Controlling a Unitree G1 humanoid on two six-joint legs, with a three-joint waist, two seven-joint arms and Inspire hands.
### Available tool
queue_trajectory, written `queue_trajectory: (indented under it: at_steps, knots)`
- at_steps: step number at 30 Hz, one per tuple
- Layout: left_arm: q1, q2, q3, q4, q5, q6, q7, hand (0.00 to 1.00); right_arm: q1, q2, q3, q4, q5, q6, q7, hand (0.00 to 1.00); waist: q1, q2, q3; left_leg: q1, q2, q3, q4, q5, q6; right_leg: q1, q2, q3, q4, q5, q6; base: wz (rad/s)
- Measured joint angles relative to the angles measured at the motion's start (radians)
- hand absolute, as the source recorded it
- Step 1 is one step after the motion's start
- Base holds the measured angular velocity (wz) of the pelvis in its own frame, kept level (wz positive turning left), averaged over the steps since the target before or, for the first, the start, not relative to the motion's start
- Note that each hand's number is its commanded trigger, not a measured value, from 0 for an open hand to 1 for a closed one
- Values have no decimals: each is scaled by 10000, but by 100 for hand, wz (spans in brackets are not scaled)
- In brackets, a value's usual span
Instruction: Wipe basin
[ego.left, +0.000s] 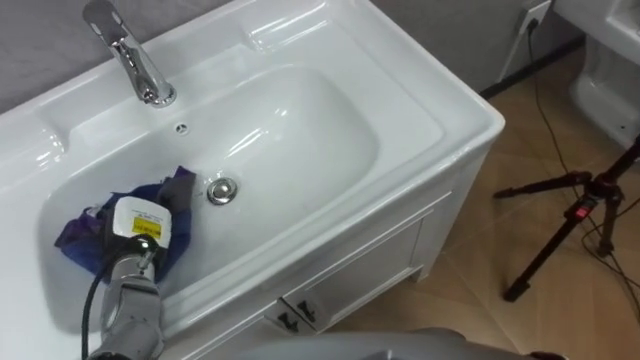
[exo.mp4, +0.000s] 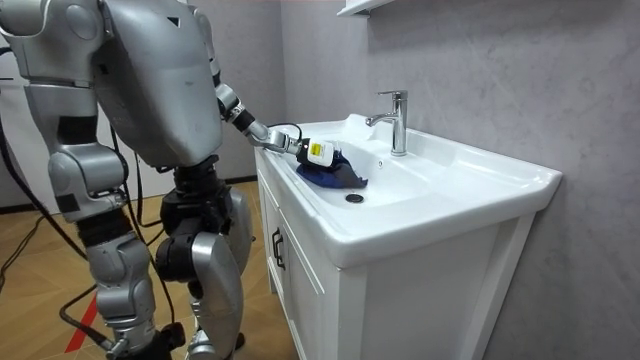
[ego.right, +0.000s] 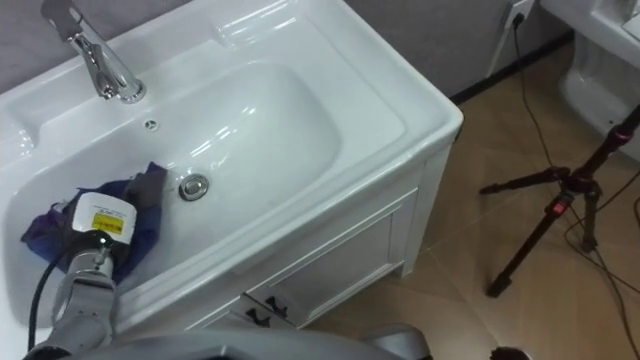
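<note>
The left hand (ego.left: 140, 222) lies on the blue cloth (ego.left: 80, 233) at the basin's (ego.left: 300, 130) left end, near the drain (ego.left: 222, 190). Whether it grips the cloth cannot be told.

1. The left eye view looks steeply down from the robot's head, close over the white basin (ego.left: 330, 60). The faucet (ego.left: 130, 55) sits at its upper left, and floor with a black tripod (ego.left: 580, 215) at its right.
2. The right eye view looks from just beside it, facing the same way, and the same things sit slightly further left in it.
3. The room view stands farther off, beyond the basin's end at the robot's right, a little above rim height. It faces along the basin towards the robot.
4. All three views share the basin, faucet, drain (ego.left: 222, 190) and the left hand (ego.left: 140, 222) in the bowl.
</note>
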Motion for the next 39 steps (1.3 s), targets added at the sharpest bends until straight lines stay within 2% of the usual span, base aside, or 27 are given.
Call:
queue_trajectory:
  at_steps: [4, 5, 7, 13, 15, 20, 24, 27, 37, 39]
  knots:
    - [-4, -57, 459, 24, 79, -36, 164, 100, -35, 177, -11, -11, 224, -2, -145, 0, 109, -171, -6, 83, 9, -222, 23, 13, -19, 30, 5, -80, 232, -150, -77, 4]
    - [-3, -68, 617, 25, 80, -75, 260, 100, -2, 192, 3, -37, 354, -13, -160, 0, 182, -240, -9, 129, 11, -228, -8, 67, -111, 74, 6, -89, 220, -163, -98, 0]
    - [-5, -93, 870, 25, 57, -149, 442, 100, 95, 181, 14, -93, 591, -46, -186, 0, 215, -313, -6, 172, 15, -250, -12, 90, -146, 193, -7, -192, 131, -184, -133, 9]
    - [-13, -334, 1782, 35, -391, -577, 1438, 100, 180, 175, 408, -75, 956, -90, -444, 0, 312, -359, -2, 167, 58, -250, -25, 111, -181, 217, 11, -320, 104, -237, -194, 6]
    - [-14, -480, 2300, 34, -521, -827, 1876, 100, 176, 180, 497, -76, 932, -94, -532, 0, 314, -380, -1, 163, 61, -253, -46, 119, -192, 225, 1, -390, 103, -241, -198, 9]
    - [-94, -560, 2781, 36, -1171, -1242, 2592, 100, 250, 185, 700, -75, 989, -214, -614, 0, 313, -494, -5, 162, 59, -253, -118, 124, -199, 265, -30, -550, 67, -244, -193, 7]
    - [-317, -530, 2861, 50, -2075, -1430, 3100, 100, 282, 185, 739, -73, 985, -219, -576, 0, 311, -614, 12, 167, 54, -253, -224, 125, -201, 276, -34, -672, -2, -245, -183, 11]
    - [-473, -482, 2881, 25, -2290, -1535, 3202, 100, 271, 179, 928, -79, 1005, -231, -520, 0, 312, -752, 46, 152, 51, -253, -236, 125, -201, 307, -56, -770, -40, -251, -171, 13]
    - [-500, -481, 2882, -43, -2324, -1632, 3583, 100, 273, 177, 1327, -115, 1327, -267, -75, 0, 326, -786, 52, 126, 53, -254, -236, 125, -201, 322, -68, -805, -55, -258, -162, 1]
    - [-665, -530, 2888, -17, -2437, -1707, 3672, 100, 270, 218, 1525, -111, 1347, -341, -76, 0, 328, -839, 87, 125, 50, -254, -242, 125, -201, 334, -79, -823, -59, -258, -161, 6]
